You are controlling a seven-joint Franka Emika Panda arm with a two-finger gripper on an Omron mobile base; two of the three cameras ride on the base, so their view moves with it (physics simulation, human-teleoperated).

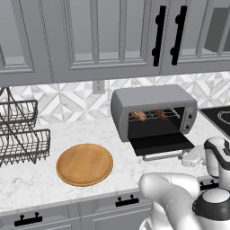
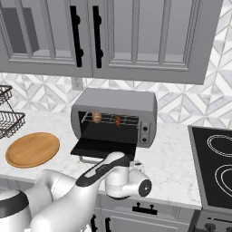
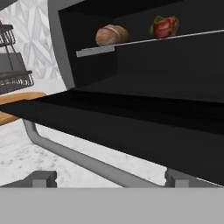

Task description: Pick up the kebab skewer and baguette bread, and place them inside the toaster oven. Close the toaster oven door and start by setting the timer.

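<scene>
Your toaster oven (image 1: pixel 152 112) stood at twelve o'clock from the base with the toaster oven door (image 1: pixel 161 143) dropped flat. On its rack lay the baguette bread (image 3: pixel 112 35) at nine o'clock and the kebab skewer (image 3: pixel 165 26) at three o'clock, apart. The gripper (image 3: pixel 105 177) sat low at the door's front edge, fingertips (image 3: pixel 41 178) spread wide, empty, under the bar handle (image 3: pixel 78 155). The wooden board (image 1: pixel 84 164) lay bare at nine o'clock of the oven, on open counter (image 1: pixel 36 184).
</scene>
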